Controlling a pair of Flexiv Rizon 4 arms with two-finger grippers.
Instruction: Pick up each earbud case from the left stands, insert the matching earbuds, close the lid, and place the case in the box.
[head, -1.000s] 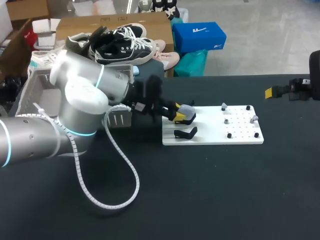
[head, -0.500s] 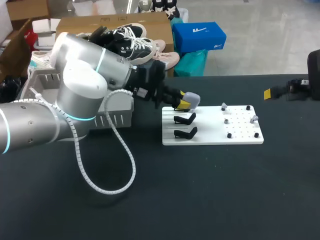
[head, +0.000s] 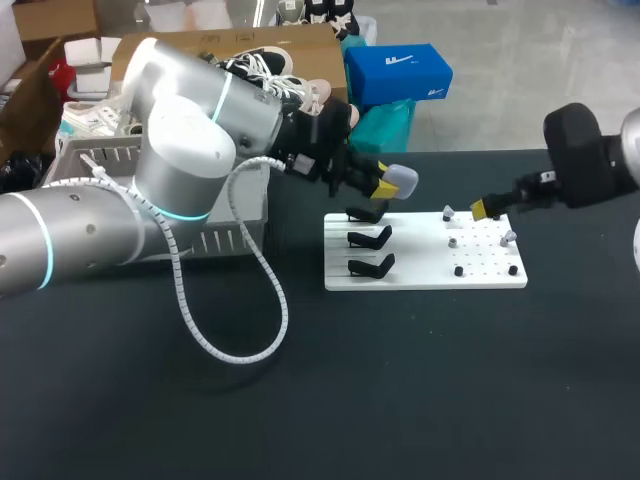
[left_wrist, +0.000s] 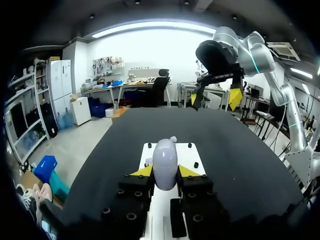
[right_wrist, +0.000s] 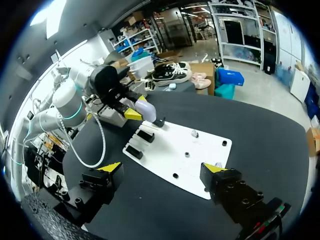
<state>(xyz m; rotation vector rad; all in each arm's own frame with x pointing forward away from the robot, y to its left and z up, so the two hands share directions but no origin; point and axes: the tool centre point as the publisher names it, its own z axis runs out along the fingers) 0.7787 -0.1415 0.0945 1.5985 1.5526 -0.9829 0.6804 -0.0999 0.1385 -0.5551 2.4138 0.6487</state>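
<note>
While the left pincer (head: 382, 187) hangs over the far end of the white board (head: 480, 276), clamped on the pale earbud case (head: 401, 180), the head view shows all three black stands (head: 370, 239) bare. The case juts past the yellow tips toward the right pincer (head: 487, 208), which hovers over the board's right half, near the small earbuds (head: 449, 212) set among black pegs (head: 458, 271). Behind the left arm, the grey slatted box (head: 228, 232) sits on the dark worktop (head: 400, 380); the arm hides its contents.

In the left wrist view, both fingers of the left pincer (left_wrist: 165, 172) press the earbud case (left_wrist: 165, 161) from two sides. Its long axis runs straight out along them, and its lid looks closed. The board (left_wrist: 189, 156) lies beneath and ahead, and the right pincer (left_wrist: 215, 97) is beyond it, tips apart.

In the right wrist view, the right pincer (right_wrist: 163, 171) is spread wide and holds nothing. The board (right_wrist: 175, 150) lies below it, with an earbud (right_wrist: 194, 133) just ahead. The earbud case (right_wrist: 146, 110) is held beyond the stands (right_wrist: 146, 135), at the board's far end.

The right arm looks nearer the earbuds, so fetching them likely falls to it, with the case brought across to meet it.
</note>
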